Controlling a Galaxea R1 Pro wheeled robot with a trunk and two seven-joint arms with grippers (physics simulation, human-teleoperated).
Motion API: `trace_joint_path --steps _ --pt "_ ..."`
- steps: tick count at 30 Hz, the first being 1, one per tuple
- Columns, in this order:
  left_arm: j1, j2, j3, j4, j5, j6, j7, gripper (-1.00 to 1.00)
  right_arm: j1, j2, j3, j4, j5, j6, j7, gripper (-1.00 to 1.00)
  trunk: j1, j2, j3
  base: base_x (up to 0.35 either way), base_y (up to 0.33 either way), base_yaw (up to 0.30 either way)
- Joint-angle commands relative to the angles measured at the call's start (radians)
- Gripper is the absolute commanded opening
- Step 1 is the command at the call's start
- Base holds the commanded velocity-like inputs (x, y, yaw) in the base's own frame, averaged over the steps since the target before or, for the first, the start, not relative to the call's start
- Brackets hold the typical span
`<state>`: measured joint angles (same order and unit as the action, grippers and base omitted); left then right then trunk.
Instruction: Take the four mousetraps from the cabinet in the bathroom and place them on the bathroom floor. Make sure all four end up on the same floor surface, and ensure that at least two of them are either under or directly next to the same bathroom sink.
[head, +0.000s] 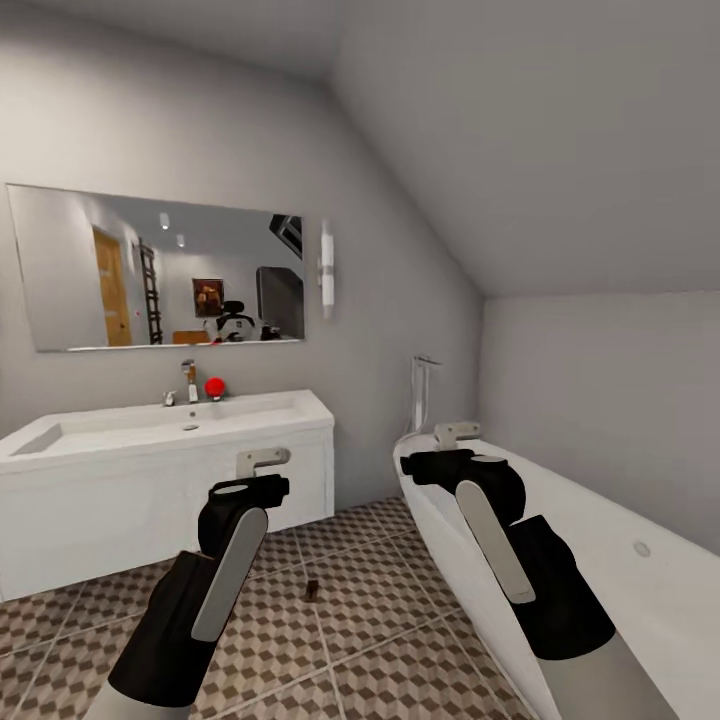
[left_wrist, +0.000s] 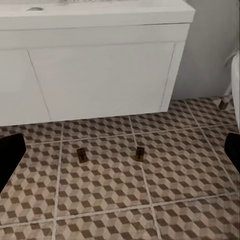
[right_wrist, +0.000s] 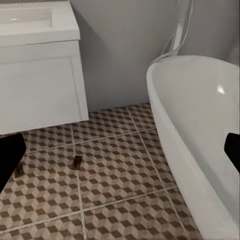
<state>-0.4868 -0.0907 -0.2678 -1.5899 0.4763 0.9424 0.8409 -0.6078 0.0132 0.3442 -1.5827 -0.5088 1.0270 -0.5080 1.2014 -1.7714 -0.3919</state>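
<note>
White vanity with the sink (head: 150, 425) fills the left of your head view, long mirror (head: 160, 268) above it, white bathtub (head: 620, 560) along the right. Cube-pattern bathroom floor (head: 390, 640) runs between them. Your left gripper (head: 262, 462) and right gripper (head: 455, 435) are both raised ahead of you; each wrist view has dark finger edges at opposite sides with a wide gap, so jaws spread apart, nothing held. Two mousetraps on the tiles just in front of the vanity: one (left_wrist: 82, 155) and a second (left_wrist: 140, 153) near it, apart, side by side. Head view catches one (head: 312, 590) between your arms. Right wrist view also has one (right_wrist: 77, 162) near the vanity corner. Small red object (head: 214, 387) sits beside the faucet (head: 189, 381)
</note>
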Motion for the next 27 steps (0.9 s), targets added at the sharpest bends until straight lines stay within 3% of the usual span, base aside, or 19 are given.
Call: trace_joint_path --steps 1,27 --pt "-0.001 0.000 -0.001 -0.001 0.010 0.003 0.010 1.00 -0.001 0.000 0.001 0.000 -0.010 0.002 -0.010 1.00 -0.004 0.007 0.002 0.000 0.000 -0.273" --pt "-0.001 0.000 -0.002 -0.001 0.010 0.003 0.012 1.00 -0.001 0.000 0.001 0.000 -0.010 0.001 -0.009 1.00 -0.104 0.189 0.083 0.000 0.000 -0.273"
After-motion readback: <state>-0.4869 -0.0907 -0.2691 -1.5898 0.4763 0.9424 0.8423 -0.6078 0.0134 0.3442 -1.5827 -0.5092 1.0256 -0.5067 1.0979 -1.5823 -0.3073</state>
